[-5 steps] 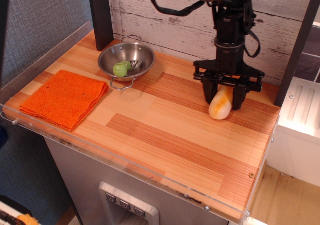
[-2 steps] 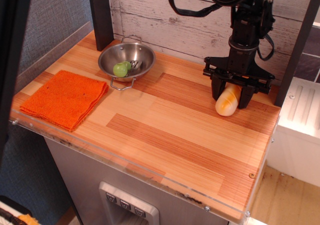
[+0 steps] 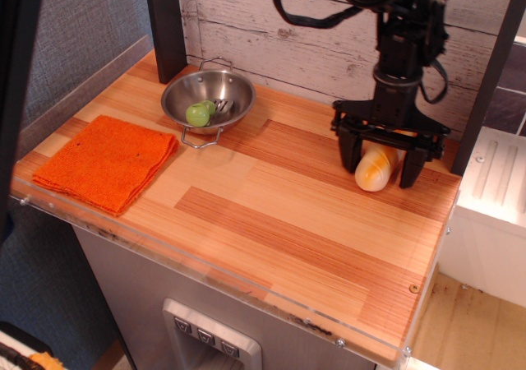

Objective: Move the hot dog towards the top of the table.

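Observation:
The hot dog, a cream roll with golden-orange bands, lies on the striped wooden table near its far right edge, close to the back wall. My black gripper hangs straight over it. Its two fingers stand wide apart on either side of the roll, tips near the table, with a gap between each finger and the roll. The gripper is open and holds nothing. The far end of the roll is hidden behind the gripper body.
A steel bowl with a small green fruit stands at the back left. An orange folded cloth lies at the front left. A white plank wall runs along the back; dark posts stand at the back left and far right.
The gripper carried the roll a little right and toward the back wall, then its fingers spread open and let the roll go onto the table.

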{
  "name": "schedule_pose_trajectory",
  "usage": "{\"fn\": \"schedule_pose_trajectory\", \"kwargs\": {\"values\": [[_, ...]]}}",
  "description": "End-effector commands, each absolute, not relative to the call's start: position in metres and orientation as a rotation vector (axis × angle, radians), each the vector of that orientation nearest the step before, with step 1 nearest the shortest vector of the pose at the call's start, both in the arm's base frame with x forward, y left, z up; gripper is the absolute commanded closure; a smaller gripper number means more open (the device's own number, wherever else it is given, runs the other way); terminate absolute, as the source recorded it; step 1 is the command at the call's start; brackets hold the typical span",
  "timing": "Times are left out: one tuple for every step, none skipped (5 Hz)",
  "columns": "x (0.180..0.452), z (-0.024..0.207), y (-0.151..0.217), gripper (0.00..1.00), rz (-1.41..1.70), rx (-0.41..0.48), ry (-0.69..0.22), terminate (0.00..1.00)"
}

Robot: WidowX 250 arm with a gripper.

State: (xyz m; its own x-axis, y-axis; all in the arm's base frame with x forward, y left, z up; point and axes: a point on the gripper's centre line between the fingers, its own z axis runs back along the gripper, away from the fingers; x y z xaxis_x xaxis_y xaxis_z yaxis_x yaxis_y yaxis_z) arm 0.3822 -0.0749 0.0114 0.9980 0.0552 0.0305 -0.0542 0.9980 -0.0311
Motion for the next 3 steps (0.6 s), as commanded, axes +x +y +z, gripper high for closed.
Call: {"fn": "schedule_pose_trajectory", "kwargs": {"values": [[0.368, 0.102, -0.045, 0.0, 0.025, -0.053, -0.212, 0.0], [0.339, 0.114, -0.019, 0.0, -0.004, -0.047, -0.209, 0.0], [0.316, 0.109, 0.009, 0.0, -0.003, -0.027, -0.173, 0.0]]}}
